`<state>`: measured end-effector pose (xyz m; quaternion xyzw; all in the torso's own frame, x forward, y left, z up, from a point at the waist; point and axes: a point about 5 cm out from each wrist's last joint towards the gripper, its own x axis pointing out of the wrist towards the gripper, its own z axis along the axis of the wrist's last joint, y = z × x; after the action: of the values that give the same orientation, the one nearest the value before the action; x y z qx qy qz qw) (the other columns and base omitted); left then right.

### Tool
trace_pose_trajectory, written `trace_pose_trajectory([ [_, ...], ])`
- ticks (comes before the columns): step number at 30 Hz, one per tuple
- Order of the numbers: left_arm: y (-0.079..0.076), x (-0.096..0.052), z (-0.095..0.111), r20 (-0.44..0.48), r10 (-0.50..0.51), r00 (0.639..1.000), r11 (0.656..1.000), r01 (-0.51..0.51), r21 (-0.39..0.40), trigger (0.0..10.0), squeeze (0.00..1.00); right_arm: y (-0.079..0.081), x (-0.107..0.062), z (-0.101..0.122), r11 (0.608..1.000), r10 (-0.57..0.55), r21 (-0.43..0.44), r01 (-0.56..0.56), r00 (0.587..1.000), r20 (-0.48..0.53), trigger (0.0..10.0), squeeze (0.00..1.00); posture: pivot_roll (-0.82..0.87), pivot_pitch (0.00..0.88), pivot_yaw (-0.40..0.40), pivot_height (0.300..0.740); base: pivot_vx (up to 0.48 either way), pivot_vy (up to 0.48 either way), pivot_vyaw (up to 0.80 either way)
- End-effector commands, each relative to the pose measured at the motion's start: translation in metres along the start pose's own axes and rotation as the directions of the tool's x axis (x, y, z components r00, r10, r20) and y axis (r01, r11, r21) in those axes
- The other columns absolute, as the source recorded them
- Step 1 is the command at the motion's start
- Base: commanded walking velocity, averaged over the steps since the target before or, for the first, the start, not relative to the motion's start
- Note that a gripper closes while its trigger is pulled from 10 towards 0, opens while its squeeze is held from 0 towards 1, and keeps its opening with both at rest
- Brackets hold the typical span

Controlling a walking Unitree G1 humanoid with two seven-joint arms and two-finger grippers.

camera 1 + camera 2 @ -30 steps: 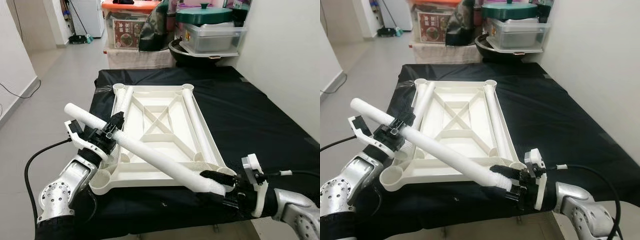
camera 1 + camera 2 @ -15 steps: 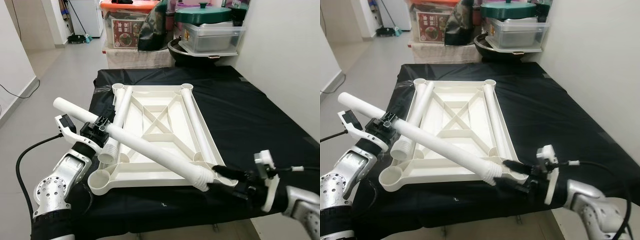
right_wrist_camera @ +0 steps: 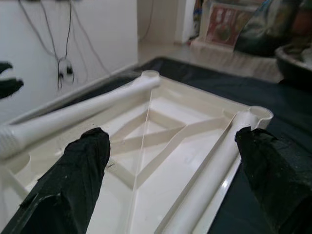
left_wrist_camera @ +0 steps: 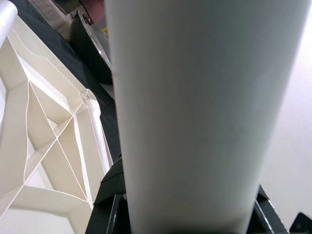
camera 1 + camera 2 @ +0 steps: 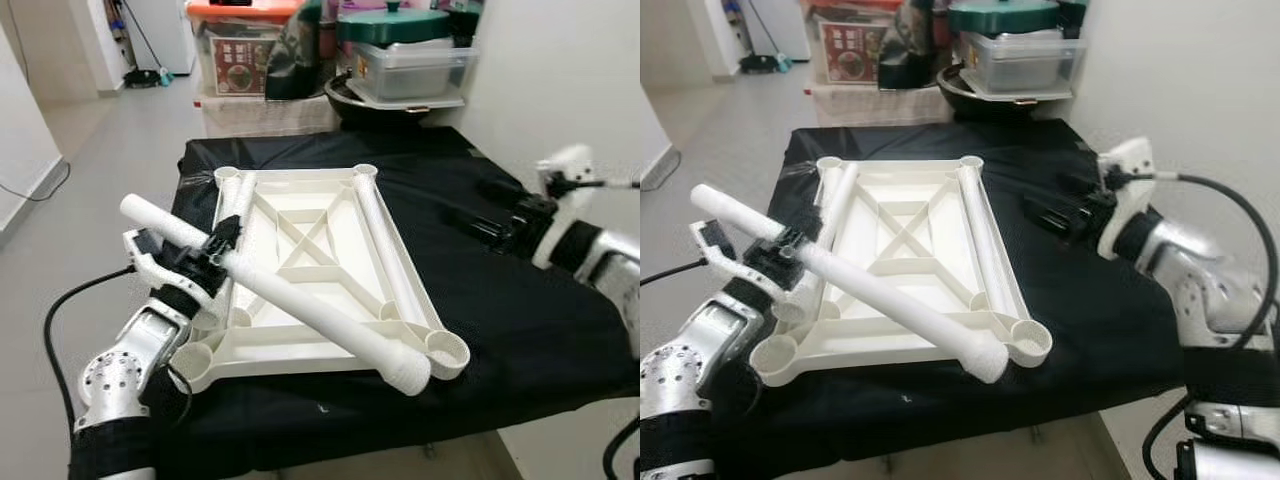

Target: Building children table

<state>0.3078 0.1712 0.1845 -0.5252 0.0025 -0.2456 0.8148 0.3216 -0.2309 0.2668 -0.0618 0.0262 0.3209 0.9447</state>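
An upside-down white table top lies on a black-covered table. My left gripper is shut on a long white leg tube near its upper end. The tube slants across the top, and its threaded end rests by the front right corner socket. In the left wrist view the tube sits close between the fingers. Two more legs lie in the top, one along the right rail and one at the left. My right gripper hovers open over the black cloth, right of the top; its fingers stand wide apart.
Storage boxes, a green-lidded pot and a dark wok crowd the far end beyond the table. A white wall runs along the right. Open floor lies to the left. Bare black cloth shows right of the top.
My right gripper let go of the tube's threaded end and swung up and away to the far right. The tube's end dropped beside the front right socket. The left gripper kept its hold.
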Motion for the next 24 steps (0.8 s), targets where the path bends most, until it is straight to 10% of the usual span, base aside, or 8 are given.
trace_pose_trajectory([
  [1,-0.004,0.001,0.001,-0.004,-0.013,1.000,0.999,0.013,0.029,10.0,0.00,0.008,0.009,-0.005,1.000,0.008,-0.017,-0.010,0.997,-0.070,10.0,0.00,0.03,0.000,-0.032,0.740,0.000,0.000,0.00],
  [7,-0.005,0.004,-0.004,-0.031,-0.023,0.999,0.999,0.024,0.047,10.0,0.00,0.048,0.036,-0.010,0.981,0.188,0.009,-0.193,0.941,-0.283,10.0,0.00,0.03,0.000,-0.031,0.740,0.000,0.000,0.00],
  [24,-0.010,0.008,-0.014,-0.063,-0.031,0.998,0.996,0.036,0.081,10.0,0.00,0.142,0.070,0.003,0.820,0.567,0.174,-0.545,0.735,-0.370,10.0,0.00,0.04,0.000,-0.040,0.740,0.000,0.000,0.00],
])
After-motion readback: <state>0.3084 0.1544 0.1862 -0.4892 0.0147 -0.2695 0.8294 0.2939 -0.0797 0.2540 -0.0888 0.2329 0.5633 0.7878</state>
